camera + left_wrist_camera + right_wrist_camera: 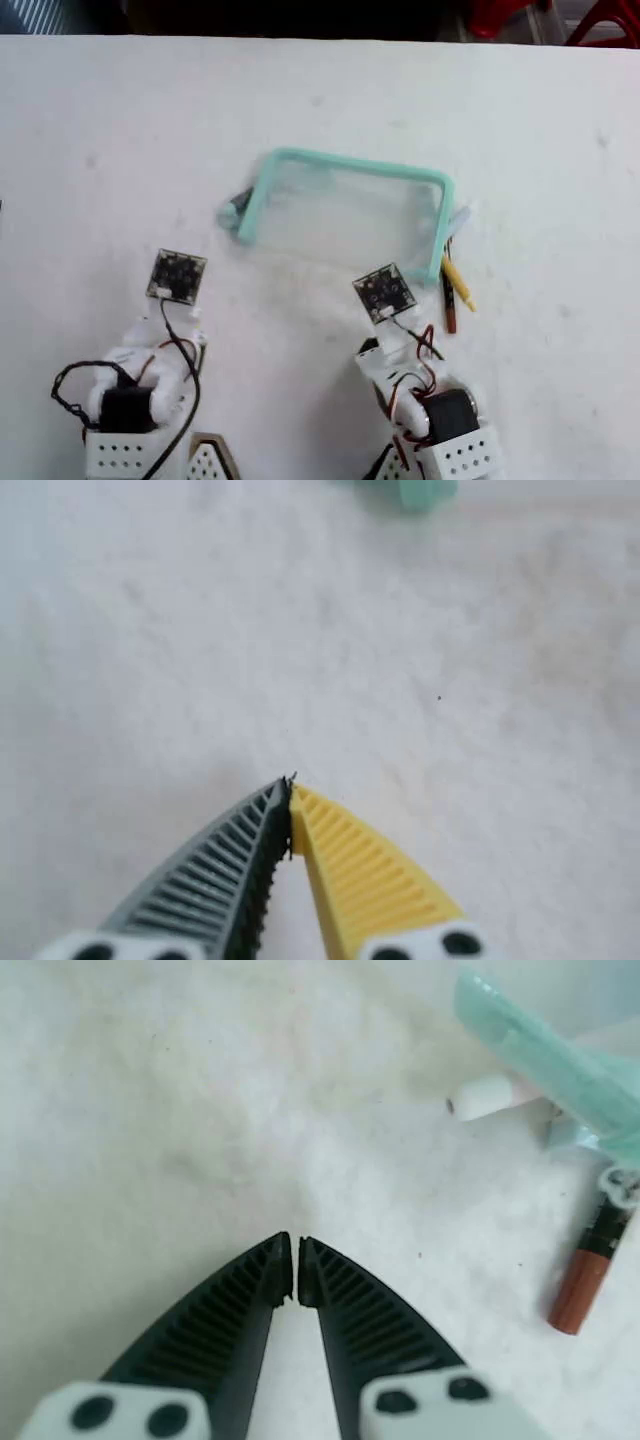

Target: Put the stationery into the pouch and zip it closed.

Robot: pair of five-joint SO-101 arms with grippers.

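The left gripper (290, 792) was clenched on nothing, its grey finger (215, 870) and yellow finger (360, 880) meeting at the tips above the bare white table (150, 630). The right gripper (297, 1265) was likewise pinched shut and empty, its black fingers (215, 1330) almost touching at the tips.

In the high view the left arm (150, 370) sat at about seven o'clock from the pouch (345, 215) and well apart from it. The right arm (420, 390) sat at about five o'clock, its wrist just short of the pouch's near edge. The pouch lay flat near the middle of the table, clear-sided with a teal rim (350, 163).

At the pouch's four o'clock corner a yellow pen (458, 283) and a brown pen (449, 305) lay on the table outside it, side by side and close against the rim. A white cap (485, 1095) poked out by the same edge; whether it was inside the pouch could not be told. At the nine o'clock corner sat a small dark piece (240, 200), too small to identify.
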